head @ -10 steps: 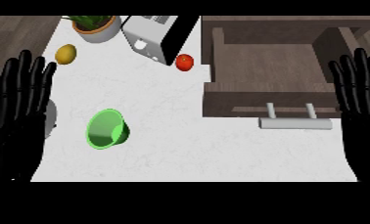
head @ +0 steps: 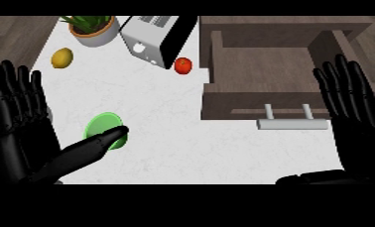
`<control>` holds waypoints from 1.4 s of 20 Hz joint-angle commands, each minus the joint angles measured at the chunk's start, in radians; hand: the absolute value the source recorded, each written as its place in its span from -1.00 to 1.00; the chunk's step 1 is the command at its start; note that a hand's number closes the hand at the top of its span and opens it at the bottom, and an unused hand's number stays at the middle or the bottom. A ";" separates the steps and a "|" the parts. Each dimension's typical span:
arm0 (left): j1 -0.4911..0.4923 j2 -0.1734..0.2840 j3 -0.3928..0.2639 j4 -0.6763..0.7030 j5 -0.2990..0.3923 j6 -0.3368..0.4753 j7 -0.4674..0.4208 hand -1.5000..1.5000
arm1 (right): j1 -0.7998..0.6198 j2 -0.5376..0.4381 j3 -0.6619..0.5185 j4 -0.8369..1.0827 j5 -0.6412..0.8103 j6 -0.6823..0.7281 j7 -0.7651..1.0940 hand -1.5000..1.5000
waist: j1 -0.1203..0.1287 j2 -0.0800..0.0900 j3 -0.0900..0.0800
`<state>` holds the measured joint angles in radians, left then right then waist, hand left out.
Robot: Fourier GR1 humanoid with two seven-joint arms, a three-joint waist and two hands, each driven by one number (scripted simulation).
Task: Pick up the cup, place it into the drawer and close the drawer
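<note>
The green cup point(head: 104, 127) lies on the white counter point(head: 190, 141) at the lower left, its mouth facing up toward the view. My left hand point(head: 21, 122) stands at the left edge with fingers straight and upright. Its thumb point(head: 84, 152) stretches right, and the tip hovers above the cup's right side. The open brown drawer point(head: 260, 70) sits at the upper right, with a white bar handle point(head: 291, 123) on its front. My right hand point(head: 350, 104) is open at the right edge beside the drawer, holding nothing.
A toaster point(head: 154, 37), a red tomato point(head: 183, 65), a yellow lemon point(head: 62, 57) and a potted plant point(head: 93, 28) stand along the back of the counter. The drawer's front juts out over the counter's right part.
My left thumb has swung out to the right and now hovers over the cup. The right thumb now shows at the lower right. The cup has not moved.
</note>
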<state>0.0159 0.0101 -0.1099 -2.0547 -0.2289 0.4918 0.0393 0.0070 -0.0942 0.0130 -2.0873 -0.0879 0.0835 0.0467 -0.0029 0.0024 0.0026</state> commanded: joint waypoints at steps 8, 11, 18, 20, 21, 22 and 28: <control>-0.164 -0.010 -0.129 0.139 -0.091 0.318 0.109 -1.00 | -0.078 0.051 0.055 -0.014 0.033 -0.060 0.119 -1.00 | 0.000 -0.003 -0.003; -0.096 -0.010 -0.179 0.171 -0.035 0.362 0.001 -1.00 | -0.081 0.019 0.000 0.085 0.002 0.010 0.014 -1.00 | 0.002 -0.002 -0.003; -0.082 -0.010 -0.123 0.243 0.084 0.347 -0.108 -1.00 | -0.110 0.006 -0.052 0.040 -0.059 0.010 0.080 -1.00 | 0.001 -0.002 -0.003; -0.082 -0.010 -0.143 0.165 -0.021 0.346 0.022 -1.00 | -0.069 0.012 -0.023 -0.023 -0.020 -0.003 0.108 -1.00 | 0.002 -0.003 -0.003; -0.030 -0.010 -0.138 0.186 0.051 0.349 -0.075 -1.00 | -0.075 0.058 0.050 -0.033 0.049 -0.054 0.121 -1.00 | 0.003 -0.003 -0.003; -0.070 -0.010 -0.167 0.164 -0.003 0.385 -0.002 -1.00 | -0.095 0.021 -0.045 0.080 -0.016 0.000 0.034 -1.00 | 0.003 -0.003 -0.003; -0.075 -0.010 -0.109 0.164 -0.015 0.391 0.069 -1.00 | -0.049 0.004 -0.056 0.041 -0.043 0.038 0.025 -1.00 | 0.002 -0.003 -0.002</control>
<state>-0.0367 0.0008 -0.2594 -1.8818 -0.2299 0.8763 0.0532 -0.0747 -0.0671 -0.0093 -2.0400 -0.0988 0.0837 0.0971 0.0002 -0.0003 -0.0002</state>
